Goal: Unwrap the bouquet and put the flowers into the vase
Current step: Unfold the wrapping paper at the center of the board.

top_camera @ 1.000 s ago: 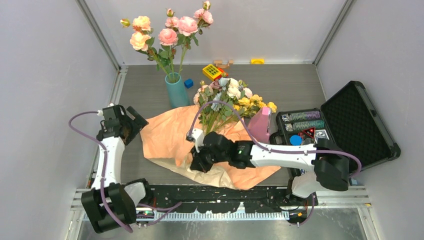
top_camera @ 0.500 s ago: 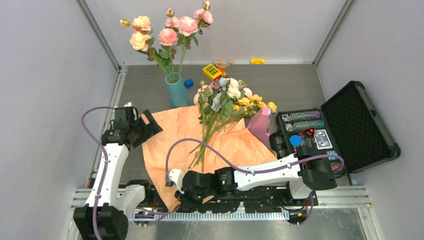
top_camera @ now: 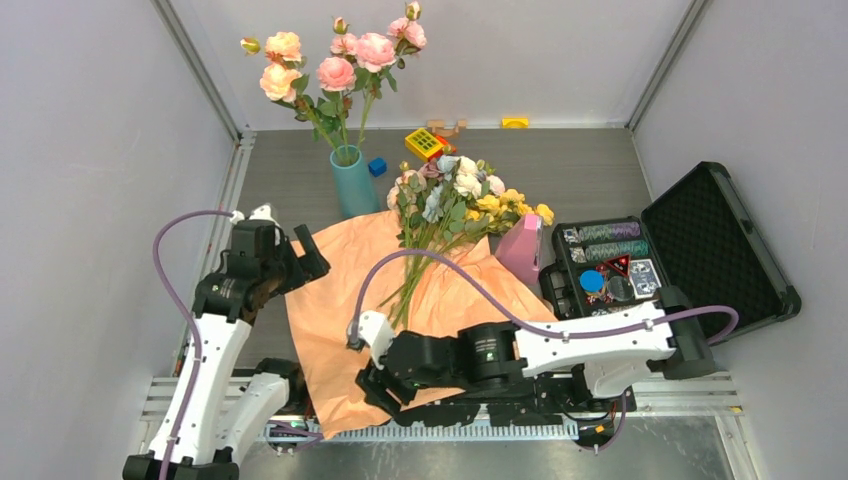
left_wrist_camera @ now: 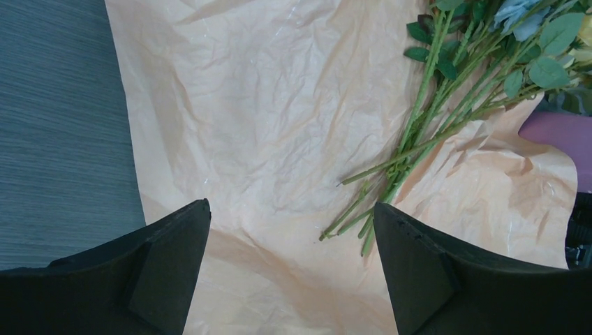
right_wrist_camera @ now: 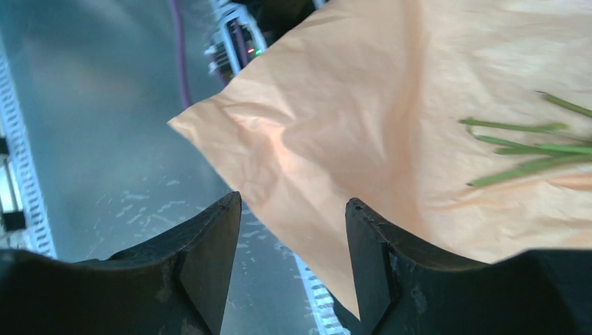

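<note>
**Paper spread flat, flowers lying on it**

The kraft paper (top_camera: 335, 290) lay opened out on the desk (top_camera: 560, 170). The flowers (top_camera: 445, 205) rested across it, stems pointing toward the arms and blooms near the pink box (top_camera: 522, 250). The teal vase (top_camera: 352, 185) stood beyond the paper's far left corner, holding tall roses (top_camera: 340, 60). The left tool (left_wrist_camera: 290, 209) hovered spread wide over the paper's left part. The right tool (right_wrist_camera: 293, 202) hung over the near corner, jaws apart, pinching nothing.
</note>
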`<state>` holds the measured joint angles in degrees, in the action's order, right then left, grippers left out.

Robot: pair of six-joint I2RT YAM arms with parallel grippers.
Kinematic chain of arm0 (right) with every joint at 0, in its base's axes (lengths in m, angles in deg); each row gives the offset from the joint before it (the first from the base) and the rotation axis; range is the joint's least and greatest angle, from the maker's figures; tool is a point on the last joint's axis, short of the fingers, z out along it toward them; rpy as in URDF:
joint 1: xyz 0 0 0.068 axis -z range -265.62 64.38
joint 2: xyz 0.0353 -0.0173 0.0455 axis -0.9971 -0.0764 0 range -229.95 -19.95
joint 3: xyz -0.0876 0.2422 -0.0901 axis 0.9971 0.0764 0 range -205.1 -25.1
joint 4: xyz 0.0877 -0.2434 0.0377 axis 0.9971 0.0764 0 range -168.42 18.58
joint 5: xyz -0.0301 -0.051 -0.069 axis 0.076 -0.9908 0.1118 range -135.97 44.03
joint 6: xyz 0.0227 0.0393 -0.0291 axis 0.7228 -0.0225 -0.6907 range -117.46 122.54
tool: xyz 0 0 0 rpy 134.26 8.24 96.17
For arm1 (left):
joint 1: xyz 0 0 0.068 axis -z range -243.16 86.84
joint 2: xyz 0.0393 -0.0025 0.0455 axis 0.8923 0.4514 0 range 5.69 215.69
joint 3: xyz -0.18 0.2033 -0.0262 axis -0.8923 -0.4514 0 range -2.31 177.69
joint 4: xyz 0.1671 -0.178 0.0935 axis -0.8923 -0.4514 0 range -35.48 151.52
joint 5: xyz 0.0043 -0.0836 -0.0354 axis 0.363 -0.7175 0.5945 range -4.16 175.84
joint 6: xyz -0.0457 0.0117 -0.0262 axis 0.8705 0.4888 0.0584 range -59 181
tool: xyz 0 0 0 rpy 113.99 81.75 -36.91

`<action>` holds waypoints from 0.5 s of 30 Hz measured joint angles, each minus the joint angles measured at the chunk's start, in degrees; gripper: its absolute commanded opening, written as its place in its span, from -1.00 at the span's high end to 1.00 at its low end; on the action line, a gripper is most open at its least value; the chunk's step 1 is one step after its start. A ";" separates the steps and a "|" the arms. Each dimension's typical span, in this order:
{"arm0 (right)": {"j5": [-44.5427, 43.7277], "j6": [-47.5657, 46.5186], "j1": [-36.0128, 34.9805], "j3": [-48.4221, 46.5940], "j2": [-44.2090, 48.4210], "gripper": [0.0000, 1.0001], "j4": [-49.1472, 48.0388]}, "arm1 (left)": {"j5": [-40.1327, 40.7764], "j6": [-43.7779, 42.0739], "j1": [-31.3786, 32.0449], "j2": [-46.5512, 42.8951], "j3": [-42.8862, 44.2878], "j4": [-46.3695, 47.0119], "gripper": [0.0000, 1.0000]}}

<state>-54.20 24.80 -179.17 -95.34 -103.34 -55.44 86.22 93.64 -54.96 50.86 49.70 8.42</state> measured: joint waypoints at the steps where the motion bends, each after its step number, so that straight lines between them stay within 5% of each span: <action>1: -1.57 0.61 0.48 0.00 1.14 -0.24 0.94 | -0.39 -0.07 0.00 -0.17 0.24 -0.44 -0.77; 10: -5.57 9.35 14.32 6.91 5.97 -0.16 3.89 | -6.34 -0.15 0.74 0.31 -1.73 -2.19 -0.73; 15: -1.07 12.20 15.26 10.01 0.59 0.02 4.15 | -7.85 -0.15 1.70 0.37 -2.47 -2.97 -0.77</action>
<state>-55.27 37.00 -163.92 -85.33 -102.75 -51.29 78.37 93.49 -53.25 51.23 47.23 5.45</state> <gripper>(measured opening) 0.532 0.873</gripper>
